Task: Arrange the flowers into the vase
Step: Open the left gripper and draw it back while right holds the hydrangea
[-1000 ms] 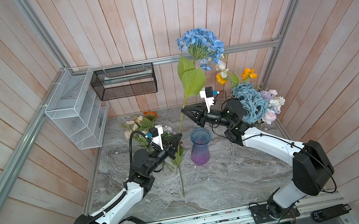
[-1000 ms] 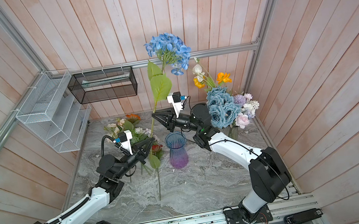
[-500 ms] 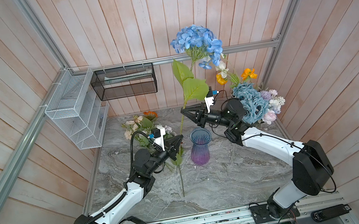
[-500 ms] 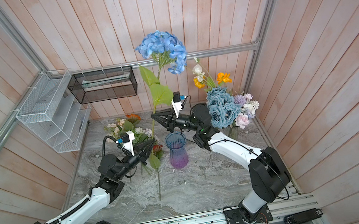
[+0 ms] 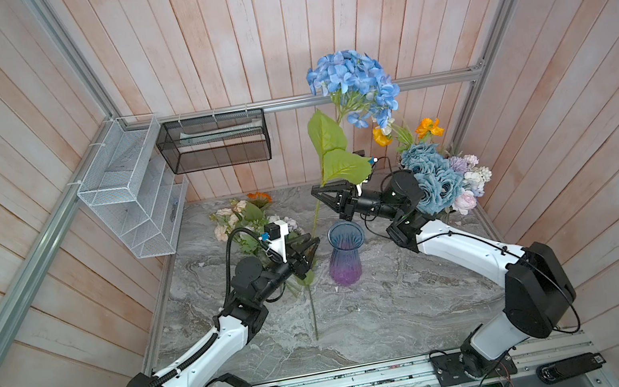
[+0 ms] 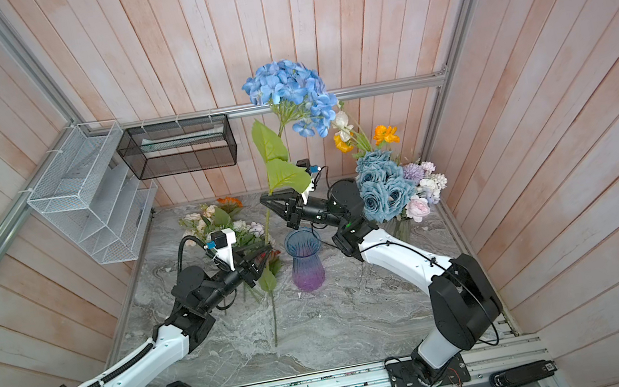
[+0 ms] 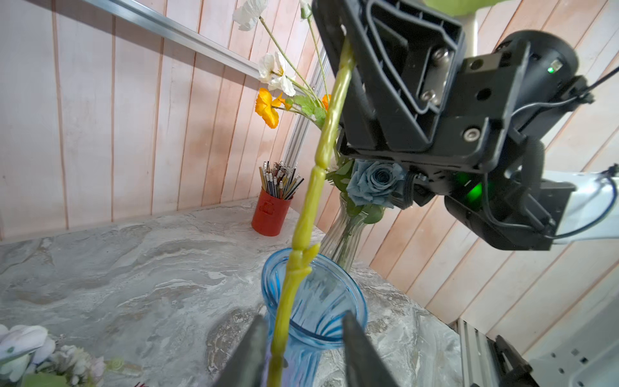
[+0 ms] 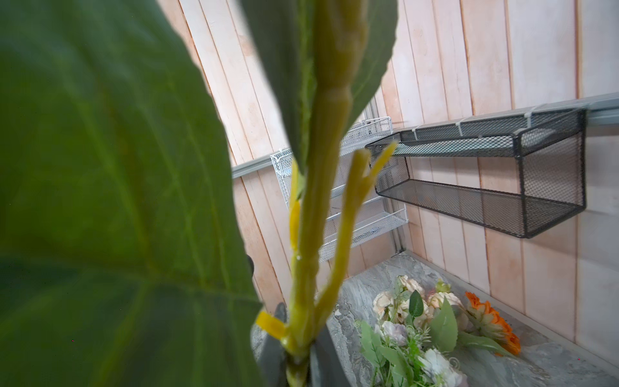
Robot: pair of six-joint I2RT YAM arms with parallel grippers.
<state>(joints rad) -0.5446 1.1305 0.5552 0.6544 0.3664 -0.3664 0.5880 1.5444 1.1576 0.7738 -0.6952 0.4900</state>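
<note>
A blue hydrangea (image 5: 351,84) on a long green stem (image 5: 316,218) stands nearly upright, and my right gripper (image 5: 315,192) is shut on that stem just below its two big leaves (image 5: 335,152). The stem's foot hangs in the air left of the blue-purple vase (image 5: 345,254), outside it. My left gripper (image 5: 313,248) is open lower down. In the left wrist view the stem (image 7: 311,201) runs between its fingers (image 7: 251,351), close to one of them, in front of the vase (image 7: 335,321). The right wrist view shows the stem (image 8: 315,234) gripped, with leaves hiding much of the view.
Loose peach, white and orange flowers (image 5: 248,217) lie at the back left of the table. A clear vase of dusty-blue roses and poppies (image 5: 436,178) stands at the back right, beside a red pencil pot (image 7: 271,214). A white wire rack (image 5: 127,194) and black mesh basket (image 5: 215,142) hang on the walls.
My left gripper's jaws have opened off the hydrangea stem. The right gripper keeps its hold, and the hydrangea head has swayed left and back to the right.
</note>
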